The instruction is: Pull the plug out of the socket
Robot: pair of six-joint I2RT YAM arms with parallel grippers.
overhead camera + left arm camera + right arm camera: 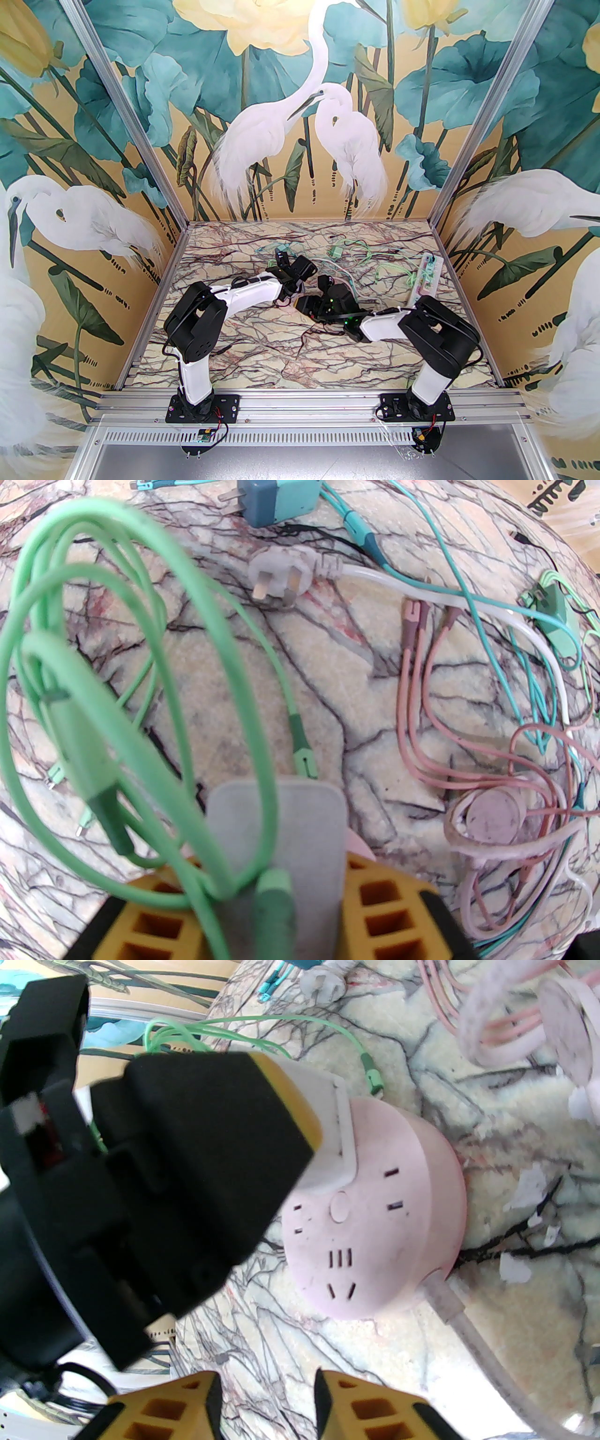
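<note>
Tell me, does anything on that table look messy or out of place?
Yes: pink cables and teal cables lie tangled across the marble table, with an unplugged mains plug loose among them. Near the pink socket, pale flecks look like chipped surface, though I can't be sure.

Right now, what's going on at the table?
The left end effector is shut on a white plug that sits in a round pink socket on the table. The plug rests against the socket's face and has not yet been pulled off. The right end effector hovers just short of the socket with its fingers apart, holding nothing. Loose cables lie around them.
</note>
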